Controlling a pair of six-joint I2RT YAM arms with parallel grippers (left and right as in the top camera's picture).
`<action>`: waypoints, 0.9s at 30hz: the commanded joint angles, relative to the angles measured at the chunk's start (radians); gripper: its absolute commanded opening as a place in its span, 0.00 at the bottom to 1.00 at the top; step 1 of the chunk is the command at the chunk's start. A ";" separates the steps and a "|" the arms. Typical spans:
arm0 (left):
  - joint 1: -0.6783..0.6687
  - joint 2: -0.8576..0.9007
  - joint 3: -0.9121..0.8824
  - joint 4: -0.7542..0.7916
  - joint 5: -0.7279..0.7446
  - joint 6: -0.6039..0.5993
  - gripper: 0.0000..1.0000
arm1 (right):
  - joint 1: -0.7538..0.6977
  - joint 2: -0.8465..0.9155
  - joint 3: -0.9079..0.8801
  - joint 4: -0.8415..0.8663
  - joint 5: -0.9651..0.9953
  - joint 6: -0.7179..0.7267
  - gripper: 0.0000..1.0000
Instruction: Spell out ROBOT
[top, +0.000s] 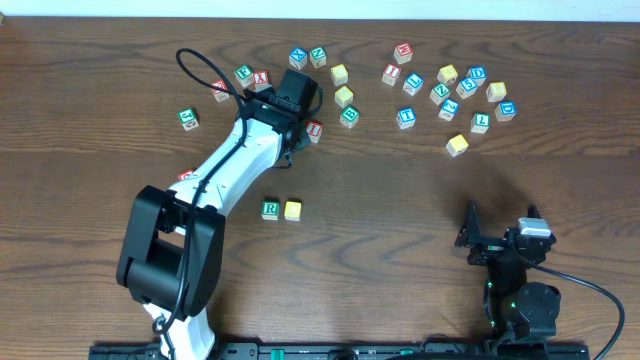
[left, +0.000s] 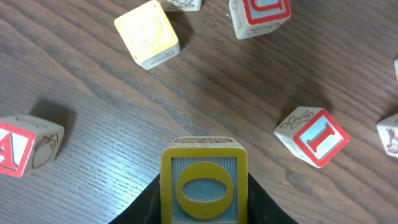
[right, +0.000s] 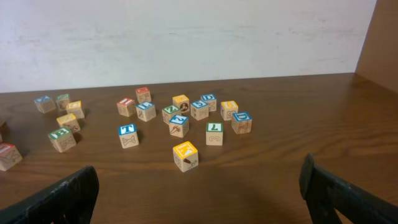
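Note:
My left gripper (left: 204, 214) is shut on a yellow O block (left: 204, 183), held just above the wood. In the overhead view the left gripper (top: 298, 112) is among the left cluster of blocks and hides the O block. A red I block (left: 314, 137) lies to its right, also seen from overhead (top: 315, 130). A green R block (top: 270, 210) sits at the table's front middle with a plain yellow block (top: 292, 210) just to its right. My right gripper (right: 199, 193) is open and empty, raised at the front right (top: 497, 235).
A red A block (left: 15, 146) and a yellow block (left: 148, 34) lie near the left gripper. Several letter blocks are scattered at the back right (top: 450, 90), with a yellow one (top: 457, 145) nearest the right arm. A black cable (top: 205, 70) loops at the back left.

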 joint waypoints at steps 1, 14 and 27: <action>-0.026 -0.015 0.012 -0.006 -0.052 -0.112 0.07 | -0.010 -0.008 -0.002 -0.004 -0.003 -0.012 0.99; -0.127 -0.015 0.003 -0.007 -0.209 -0.250 0.07 | -0.010 -0.008 -0.002 -0.004 -0.003 -0.011 0.99; -0.120 0.025 -0.058 0.015 -0.223 -0.296 0.08 | -0.010 -0.008 -0.002 -0.003 -0.003 -0.011 0.99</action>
